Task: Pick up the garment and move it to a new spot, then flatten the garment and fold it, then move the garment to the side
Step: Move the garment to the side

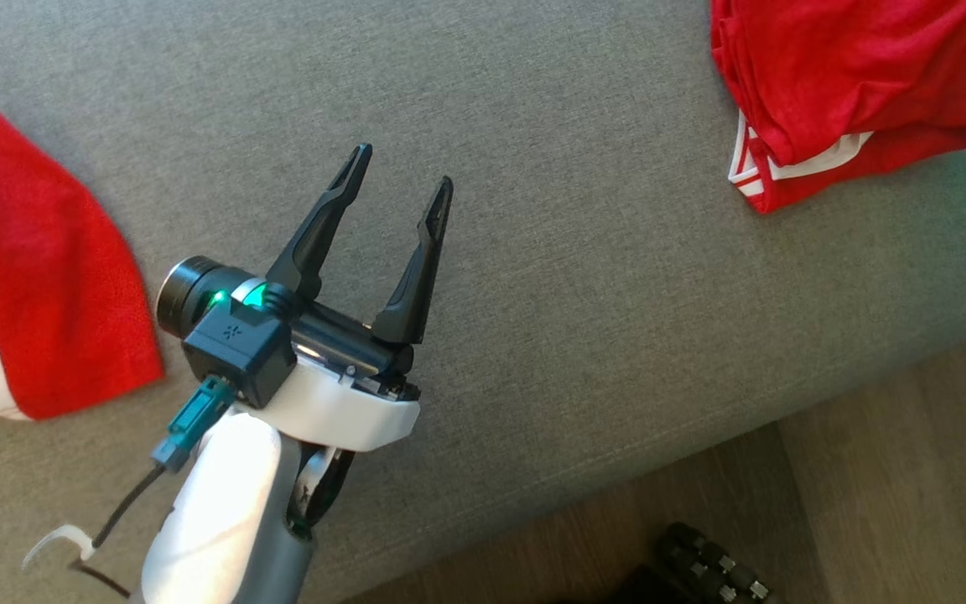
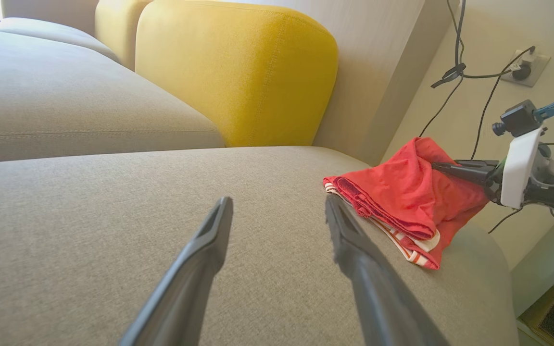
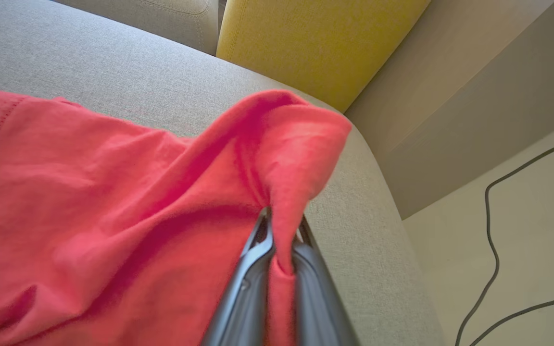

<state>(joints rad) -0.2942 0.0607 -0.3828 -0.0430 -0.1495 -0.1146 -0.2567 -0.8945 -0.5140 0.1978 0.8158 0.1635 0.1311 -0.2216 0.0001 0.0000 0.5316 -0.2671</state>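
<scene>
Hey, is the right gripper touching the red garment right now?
Touching. The right wrist view shows a fold of the red garment pinched between the shut fingers of the right gripper.

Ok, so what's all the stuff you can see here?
sofa seat: one, grey, under everything
back cushions: two, yellow, behind the seat
garment: one, red with white stripes, bunched at the seat's right end
other cloth: one, red and white, at the seat's left
cables: a few, dark, on the wall by a socket
floor: one, brown wood, beside the seat
left gripper: one, black, open above the seat
right gripper: one, dark, shut on the garment
</scene>
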